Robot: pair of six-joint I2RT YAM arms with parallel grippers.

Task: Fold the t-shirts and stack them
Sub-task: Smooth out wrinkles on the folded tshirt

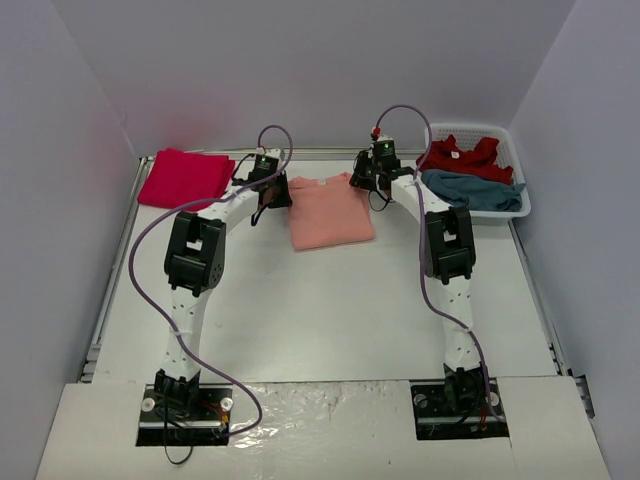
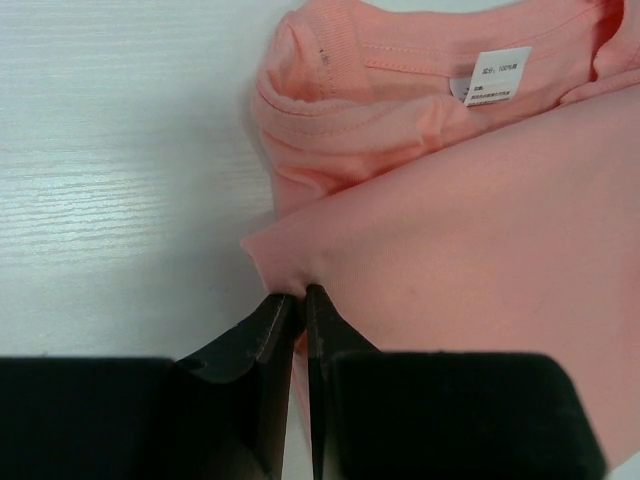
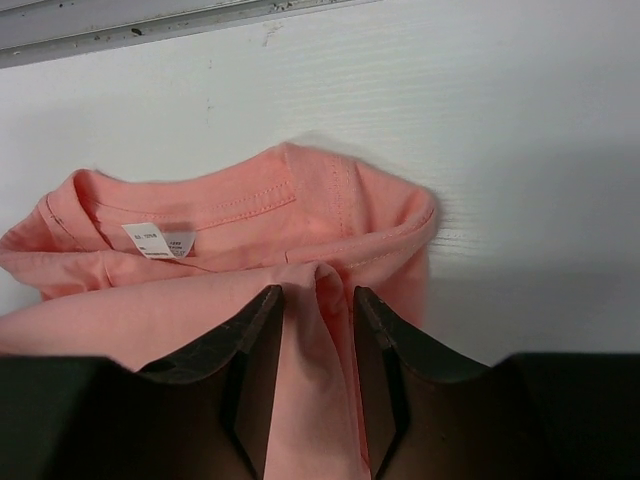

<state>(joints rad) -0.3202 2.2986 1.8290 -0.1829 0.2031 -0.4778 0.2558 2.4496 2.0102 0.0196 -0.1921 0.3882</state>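
A salmon-orange t-shirt [image 1: 330, 210] lies folded on the table at the middle back, collar end away from the arm bases. My left gripper [image 1: 272, 195] is at its far left corner. In the left wrist view this gripper [image 2: 300, 292] is shut on the edge of the top layer of the shirt [image 2: 480, 230]. My right gripper [image 1: 362, 180] is at the far right corner. Its jaws [image 3: 317, 290] stand partly apart, astride a raised fold of the shirt [image 3: 230, 210] just below the collar. A crimson t-shirt [image 1: 185, 178] lies folded at the back left.
A white slotted basket [image 1: 519, 150] stands at the back right, holding a crumpled red t-shirt [image 1: 460, 158] and a teal-blue one [image 1: 475, 190]. The table's back rail runs just beyond the salmon shirt. Grey walls close in both sides.
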